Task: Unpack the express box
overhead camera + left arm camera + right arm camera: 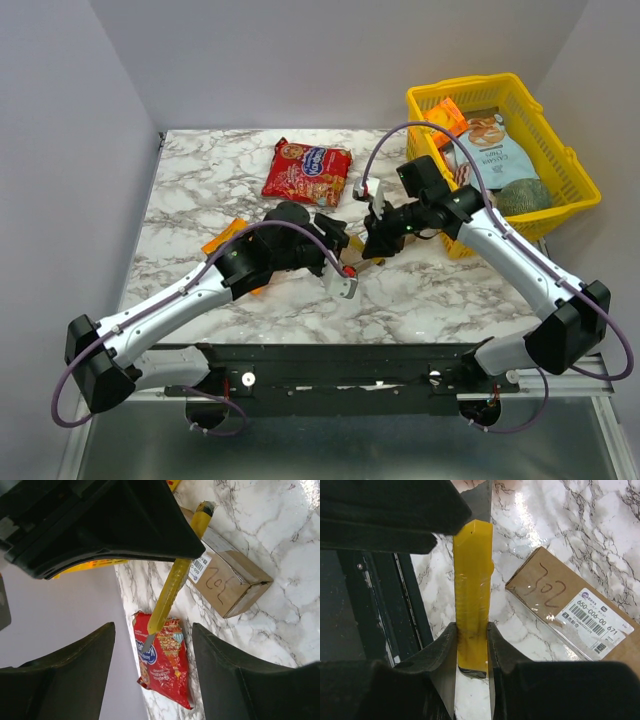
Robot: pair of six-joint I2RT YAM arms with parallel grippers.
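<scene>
The box [570, 611] was lying flat on the marble table [200, 180], about mid-table, right where my two arms met. From the top camera it was mostly buried under them. It was plain brown cardboard, long and narrow with crisp edges. A white barcode label sat on top, with "302" scrawled in marker on the bare part.

Just beside it was the knife [472, 605], a slim yellow plastic cutter with a dull grey blade poking out of one end. The right gripper [471, 635] was clamped on the handle, black fingers tight against both flat sides. I couldn't tell whether the knife touched the box.

The left gripper [152, 627] had its fingers well apart with the knife's blade end between them. It was tipped toward the blade end, and the glossy red snack bag [307, 172] lay beyond.

The left arm stretched low from its base toward the middle, over an orange pack [228, 238]. The right arm was bent at the elbow, its wrist turned leftward. A yellow slatted plastic basket [575, 180] full of packets sat at the far right.
</scene>
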